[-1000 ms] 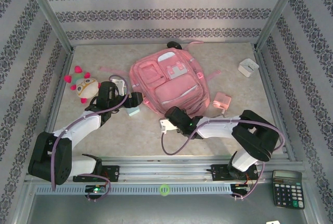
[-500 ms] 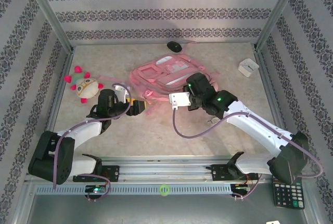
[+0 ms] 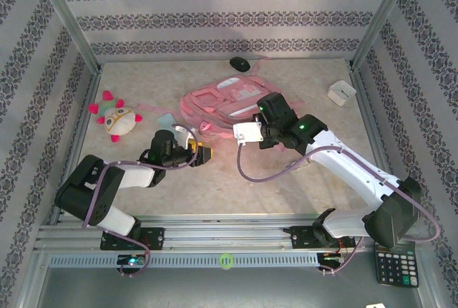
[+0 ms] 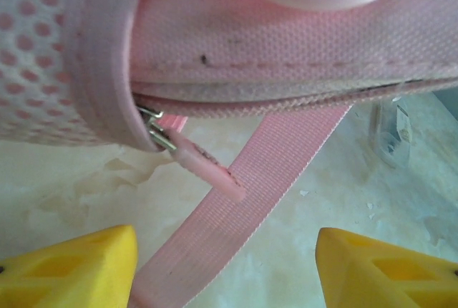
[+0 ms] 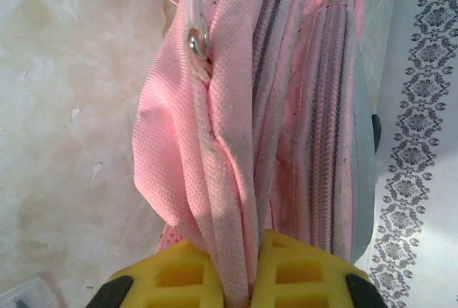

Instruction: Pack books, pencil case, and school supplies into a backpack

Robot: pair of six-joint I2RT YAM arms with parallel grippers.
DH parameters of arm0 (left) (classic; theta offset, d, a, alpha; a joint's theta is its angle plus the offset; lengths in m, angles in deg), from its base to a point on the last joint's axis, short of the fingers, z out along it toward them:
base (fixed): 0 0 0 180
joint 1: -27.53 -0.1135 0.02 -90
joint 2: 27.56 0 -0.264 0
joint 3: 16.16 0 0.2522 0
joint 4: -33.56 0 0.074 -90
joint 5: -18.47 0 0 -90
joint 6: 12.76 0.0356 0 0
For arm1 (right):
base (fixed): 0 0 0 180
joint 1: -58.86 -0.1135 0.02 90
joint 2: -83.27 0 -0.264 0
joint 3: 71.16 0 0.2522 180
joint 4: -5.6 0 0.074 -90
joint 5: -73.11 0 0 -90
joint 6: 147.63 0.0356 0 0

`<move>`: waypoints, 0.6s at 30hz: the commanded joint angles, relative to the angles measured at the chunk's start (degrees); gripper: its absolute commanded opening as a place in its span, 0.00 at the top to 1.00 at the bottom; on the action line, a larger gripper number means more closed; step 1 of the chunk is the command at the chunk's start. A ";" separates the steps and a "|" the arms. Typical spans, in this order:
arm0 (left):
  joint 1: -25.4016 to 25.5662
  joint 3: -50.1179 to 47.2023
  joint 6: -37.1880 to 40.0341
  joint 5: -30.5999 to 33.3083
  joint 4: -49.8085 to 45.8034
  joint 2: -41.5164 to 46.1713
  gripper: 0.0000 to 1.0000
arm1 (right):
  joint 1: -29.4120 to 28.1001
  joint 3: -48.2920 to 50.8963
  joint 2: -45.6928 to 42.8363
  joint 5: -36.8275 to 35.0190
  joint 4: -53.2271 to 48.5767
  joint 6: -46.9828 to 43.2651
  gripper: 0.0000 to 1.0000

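On the marbled table (image 3: 129,79), the backpack (image 3: 215,102) is pinched by a fabric fold in the right gripper (image 5: 240,279) (left gripper (image 4: 225,254) spread, facing a zipper pull (image 4: 204,168)).

Near-centre table (image 3: 215,186) bare, backpack (image 3: 209,100) blocking the middle — 2 side obstacles, plush toy (image 3: 118,120) left, white box (image 3: 341,92) right.

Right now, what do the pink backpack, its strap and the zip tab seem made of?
The backpack looks like matte woven fabric; a fine grid of threads shows. Its strap seems ribbed woven webbing. The zip tab looks like smooth, soft plastic on a shiny metal clip, though that's a guess.
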 commanded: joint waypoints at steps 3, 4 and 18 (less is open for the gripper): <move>0.48 0.48 -2.56 5.27 9.14 -2.54 0.40 | -0.35 -3.47 -0.23 2.82 3.59 1.81 1.00; 0.54 0.84 -2.61 6.05 8.94 -2.67 0.42 | -0.37 -3.47 -0.23 2.92 3.50 1.96 1.00; 0.68 1.50 -3.07 -6.28 9.51 -0.37 1.00 | -1.20 0.18 2.95 -1.82 10.06 11.20 1.00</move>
